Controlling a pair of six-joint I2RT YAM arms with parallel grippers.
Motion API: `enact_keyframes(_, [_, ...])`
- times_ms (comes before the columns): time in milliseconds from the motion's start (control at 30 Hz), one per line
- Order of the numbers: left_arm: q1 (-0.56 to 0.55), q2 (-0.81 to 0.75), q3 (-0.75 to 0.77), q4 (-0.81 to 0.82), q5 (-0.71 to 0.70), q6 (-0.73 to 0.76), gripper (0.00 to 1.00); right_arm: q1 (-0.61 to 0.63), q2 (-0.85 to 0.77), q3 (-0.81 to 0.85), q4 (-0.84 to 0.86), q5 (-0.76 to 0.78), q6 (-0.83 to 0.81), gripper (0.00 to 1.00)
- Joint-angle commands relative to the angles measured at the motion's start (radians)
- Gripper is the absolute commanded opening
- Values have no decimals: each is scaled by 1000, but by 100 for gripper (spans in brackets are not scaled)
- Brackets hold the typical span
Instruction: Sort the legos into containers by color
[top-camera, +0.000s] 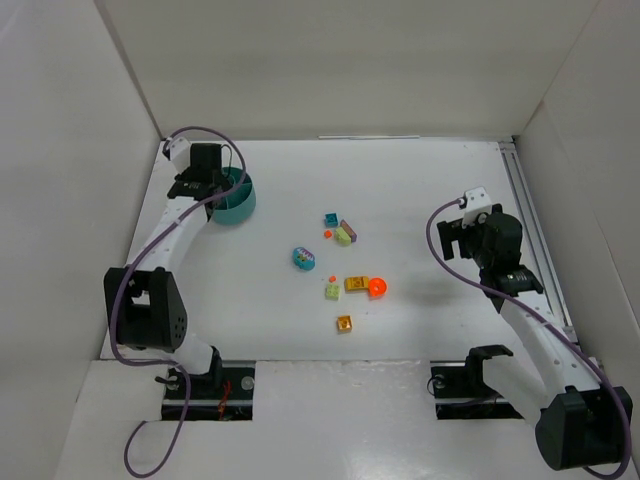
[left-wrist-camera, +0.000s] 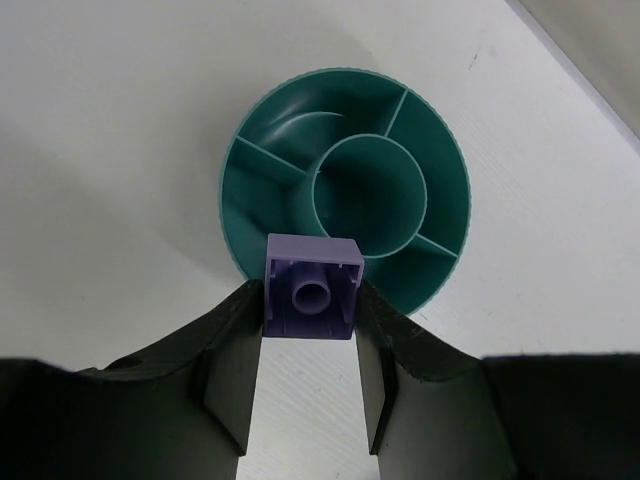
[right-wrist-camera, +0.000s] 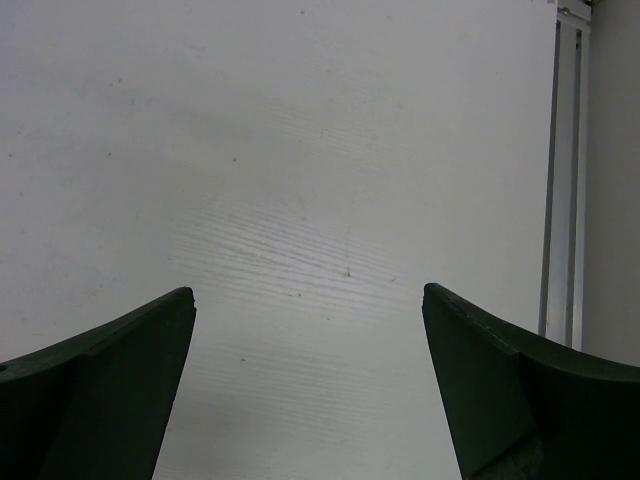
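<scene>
My left gripper (left-wrist-camera: 311, 310) is shut on a purple brick (left-wrist-camera: 312, 288), held hollow side up just above the near rim of the teal divided bowl (left-wrist-camera: 250, 190). In the top view the left gripper (top-camera: 207, 178) hovers over the bowl (top-camera: 238, 205) at the far left. Several legos lie mid-table: a teal brick (top-camera: 330, 219), a lime-and-purple one (top-camera: 345, 234), a teal oval piece (top-camera: 302, 258), a yellow brick (top-camera: 356, 283), an orange round piece (top-camera: 378, 288), a lime brick (top-camera: 332, 291) and an orange brick (top-camera: 344, 323). My right gripper (right-wrist-camera: 308, 300) is open and empty above bare table at the right (top-camera: 478, 235).
White walls enclose the table on the left, back and right. A metal rail (top-camera: 530, 230) runs along the right edge and also shows in the right wrist view (right-wrist-camera: 560, 180).
</scene>
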Motion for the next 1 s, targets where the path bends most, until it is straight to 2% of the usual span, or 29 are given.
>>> enact_keyframes(0, [25,20,49,25,32,30,29,-4,-8,9,28,23,2,100])
enact_keyframes(133, [44,31,38,25,41,30,29,-4,-8,9,28,32,2,100])
enact_keyframes(233, [44,40,29,34,41,30,40,-4,-8,9,28,32,-7,100])
enact_keyframes(300, [44,40,29,45,41,30,59,-4,-8,9,28,32,-7,100])
enact_keyframes(333, [44,40,29,45,41,30,62,-4,-8,9,28,32,-7,100])
enact_keyframes(533, [44,51,38,45,52,40,68,-4,-8,9,18,32,-7,100])
enact_keyframes(667, [44,8,28,45,87,49,87,-4,-8,9,18,0,-25,100])
enact_keyframes(700, [44,-5,12,45,87,49,100,-4,-8,9,18,0,-25,100])
enact_keyframes(833, [44,-107,-67,97,211,76,100,51,2,31,29,-5,-59,96])
enact_keyframes(967, [-11,-229,-198,169,258,77,100,204,78,75,29,60,-106,95])
